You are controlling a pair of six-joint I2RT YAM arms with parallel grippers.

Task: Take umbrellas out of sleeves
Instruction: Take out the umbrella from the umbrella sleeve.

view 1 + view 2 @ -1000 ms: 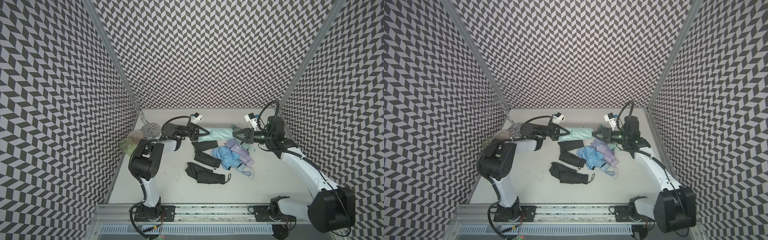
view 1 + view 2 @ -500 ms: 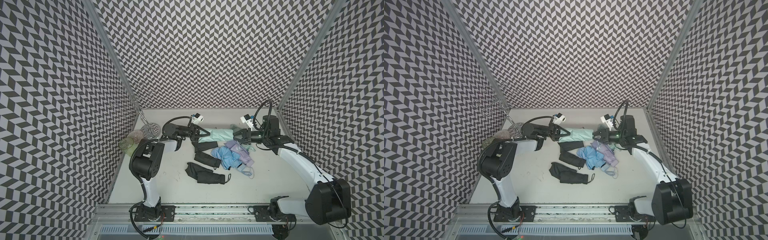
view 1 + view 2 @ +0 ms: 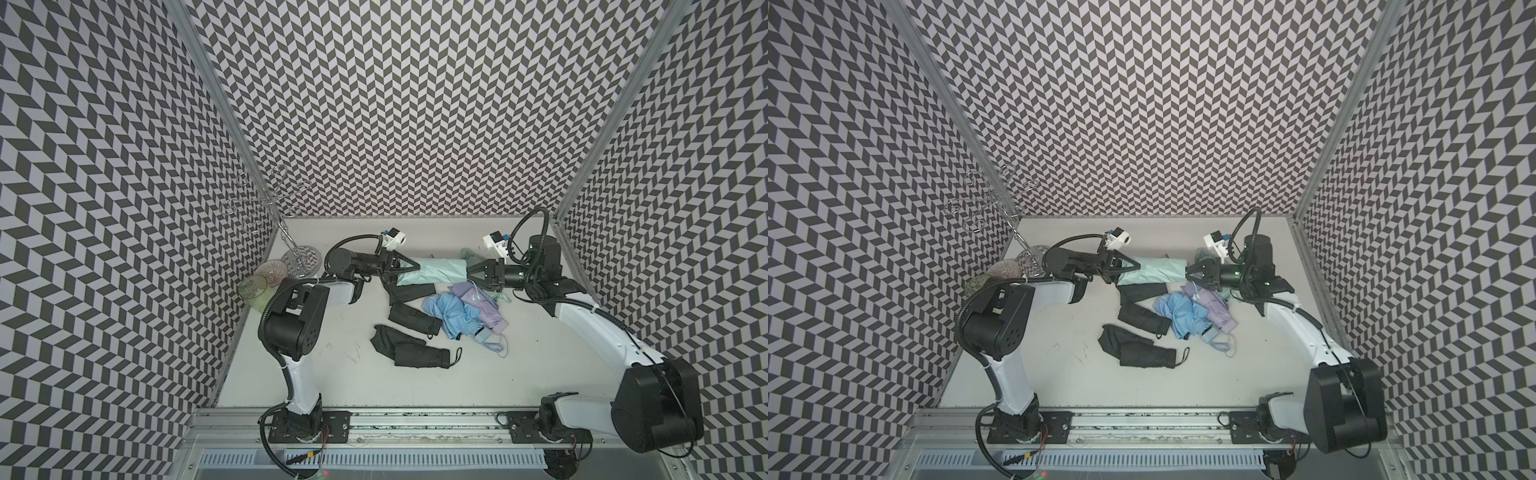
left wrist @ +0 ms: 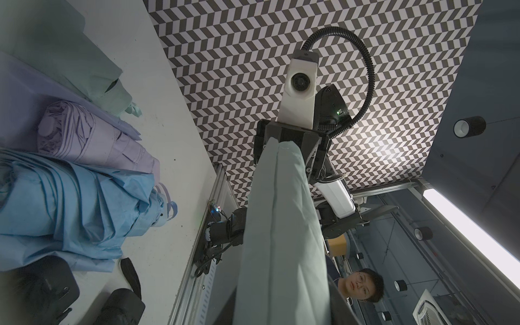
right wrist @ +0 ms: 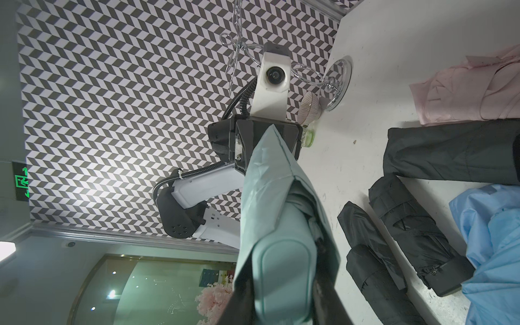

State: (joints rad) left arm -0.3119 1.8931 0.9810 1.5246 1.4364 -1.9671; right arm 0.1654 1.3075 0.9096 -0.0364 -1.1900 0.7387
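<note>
Grip first: my right gripper is clamped on the handle of the mint umbrella; in the right wrist view the handle's rounded end sits between the two fingers. The umbrella lies inside its sleeve, held level above the table toward the back and stretched between my two arms. My left gripper stands at the sleeve's closed tip with a jaw on either side of the cloth. Whether it pinches the cloth or only flanks it, I cannot tell.

I judge this to be the pull-apart step for this umbrella: the handle is caught, the sleeve mouth hangs loose around it, and nothing is drawn out yet. The next move calls for a sure pinch on the tip from the left. Then the right arm should draw straight back along the sleeve's line so the pleats slide out without bunching. If the left has no hold, sleeve and umbrella will simply travel together.

Just below lie what looks like an empty black sleeve and some pink cloth. Nearer me are the lavender umbrella and the light blue umbrella, both loose, beside two black umbrellas. The right arm already sits close to the side wall, so room to retreat looks short. The green glass and wire stand are well clear, behind the left arm.
</note>
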